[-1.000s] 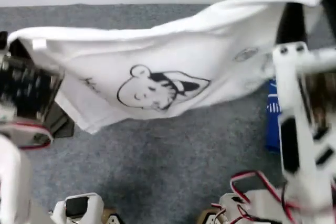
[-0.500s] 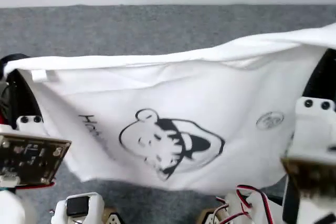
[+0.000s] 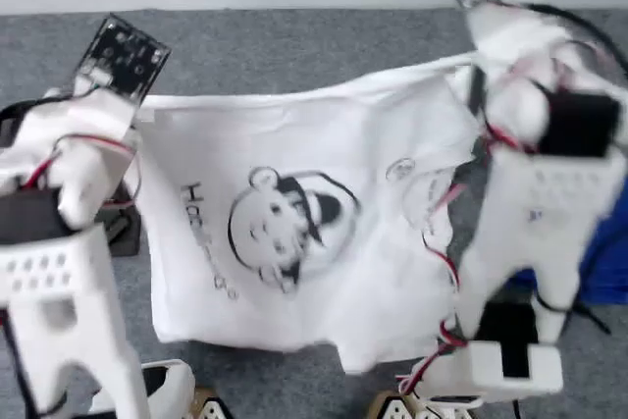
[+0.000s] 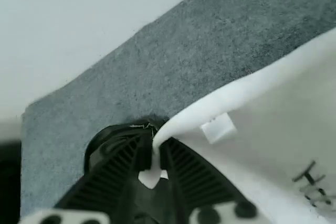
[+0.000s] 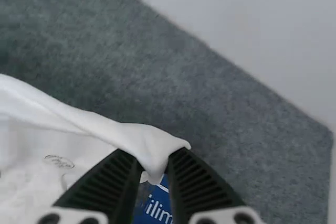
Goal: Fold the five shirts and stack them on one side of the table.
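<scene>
A white shirt (image 3: 294, 242) with a black cartoon print hangs spread over the grey table, its far edge still lifted between the two arms. My left gripper (image 4: 152, 153) is shut on the shirt's far left corner (image 4: 173, 129), close to a small white tag (image 4: 218, 128). My right gripper (image 5: 152, 174) is shut on the far right corner (image 5: 152, 150). In the high view the left arm (image 3: 69, 193) stands at the shirt's left edge and the right arm (image 3: 535, 193) at its right edge.
A blue shirt (image 3: 603, 262) lies on the table at the right, behind the right arm; a strip of the blue shirt (image 5: 157, 208) shows under the right gripper. Grey table (image 3: 294, 56) runs bare beyond the shirt to a pale wall.
Both arms have come down, carrying the shirt's top edge. The shirt is still hanging, lower than before.
</scene>
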`<state>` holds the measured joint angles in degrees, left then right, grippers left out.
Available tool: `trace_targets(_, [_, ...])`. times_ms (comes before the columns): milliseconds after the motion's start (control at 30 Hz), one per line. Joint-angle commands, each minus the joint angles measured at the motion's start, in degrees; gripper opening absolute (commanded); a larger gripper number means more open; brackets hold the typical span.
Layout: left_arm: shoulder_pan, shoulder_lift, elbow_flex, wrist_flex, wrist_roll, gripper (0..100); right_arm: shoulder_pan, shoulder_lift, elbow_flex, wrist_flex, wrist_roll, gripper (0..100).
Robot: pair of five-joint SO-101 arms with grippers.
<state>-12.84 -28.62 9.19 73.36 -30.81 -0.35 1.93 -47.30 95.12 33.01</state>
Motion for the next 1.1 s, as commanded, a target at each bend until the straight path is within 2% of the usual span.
trace_targets(0, [0.1,5.6,2.0,-11.8,-0.4,1,-0.5,4.4,0.9,-9.1,-1.4,0.9])
trace_targets(300, [0.1,22.2,1.8,-35.0,-0.4,1,-0.3,18.9,0.9,-30.5,-1.3,0.9])
trace_targets(400, [0.1,27.0,-1.3,-37.8,-0.4,1,-0.4,22.5,0.9,-38.5,-1.3,0.9])
trace_targets(567, [0.1,35.3,-11.4,-37.3,-0.4,1,-0.7,25.5,0.9,-46.2,-1.3,0.9])
trace_targets(633, [0.3,37.4,-15.0,-33.9,-0.4,1,-1.1,25.5,0.9,-46.0,-1.3,0.9])
trace_targets(767, [2.1,37.8,-18.5,-21.7,-2.8,1,-1.9,25.3,0.8,-40.6,0.0,0.9])
trace_targets(867, [3.5,36.4,-18.5,-13.3,-6.5,1,-2.1,23.5,0.8,-31.8,2.9,0.9])
trace_targets(1067, [5.5,34.5,-18.4,1.5,-7.1,1,-1.5,18.8,0.8,-13.5,3.2,0.9])
